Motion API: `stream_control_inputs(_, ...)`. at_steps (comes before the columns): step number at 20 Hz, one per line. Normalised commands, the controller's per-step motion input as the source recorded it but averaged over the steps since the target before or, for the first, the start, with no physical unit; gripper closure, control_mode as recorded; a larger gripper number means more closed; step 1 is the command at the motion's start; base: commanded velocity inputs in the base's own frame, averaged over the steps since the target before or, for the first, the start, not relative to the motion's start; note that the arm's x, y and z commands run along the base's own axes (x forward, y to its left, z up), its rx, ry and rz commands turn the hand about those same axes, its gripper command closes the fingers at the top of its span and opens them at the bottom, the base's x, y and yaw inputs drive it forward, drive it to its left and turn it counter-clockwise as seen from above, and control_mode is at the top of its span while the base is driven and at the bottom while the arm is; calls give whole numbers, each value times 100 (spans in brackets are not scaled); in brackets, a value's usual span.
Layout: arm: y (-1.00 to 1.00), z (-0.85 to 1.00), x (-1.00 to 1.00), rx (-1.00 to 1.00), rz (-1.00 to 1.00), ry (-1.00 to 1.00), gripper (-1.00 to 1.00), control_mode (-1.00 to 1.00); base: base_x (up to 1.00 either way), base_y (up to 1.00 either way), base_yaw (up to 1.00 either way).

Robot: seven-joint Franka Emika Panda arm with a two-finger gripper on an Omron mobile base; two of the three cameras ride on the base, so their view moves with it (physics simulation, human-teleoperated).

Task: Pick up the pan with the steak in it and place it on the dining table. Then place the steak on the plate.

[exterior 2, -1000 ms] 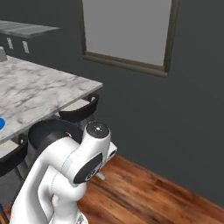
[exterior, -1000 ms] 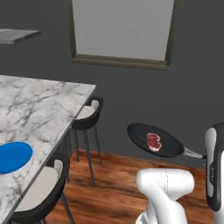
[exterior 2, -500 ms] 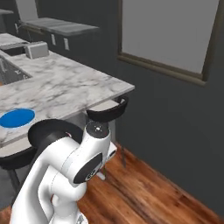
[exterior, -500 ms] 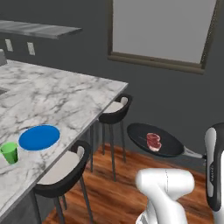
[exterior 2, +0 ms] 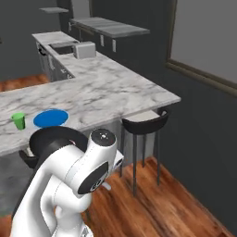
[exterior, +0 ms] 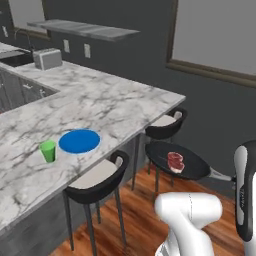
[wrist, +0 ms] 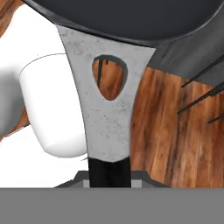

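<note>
Pan (exterior: 177, 160) hanging in the air beside the dining table (exterior: 115, 107), level, off its long edge and above the open floor, carrying the steak (exterior: 175, 161) near the middle. Gripper (wrist: 109, 177) clenching the dark end of the grey handle (wrist: 107, 109), the pan bowl lying straight ahead of the fingertips in the hand view. Blue plate (exterior: 79, 141) resting near the table's long edge, just beside a green cup (exterior: 48, 150), well apart from the pan.
</note>
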Motion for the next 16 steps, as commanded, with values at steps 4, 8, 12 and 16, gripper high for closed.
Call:
stream_control_inputs(4, 0, 0, 0, 0, 0, 0, 100, 100, -4, 8, 42)
stream_control_inputs(8, 0, 0, 0, 0, 0, 0, 100, 100, -6, 8, 42)
stream_control_inputs(12, 0, 0, 0, 0, 0, 0, 100, 100, 0, 17, 38)
stream_control_inputs(16, 0, 0, 0, 0, 0, 0, 100, 100, -1, 16, 37)
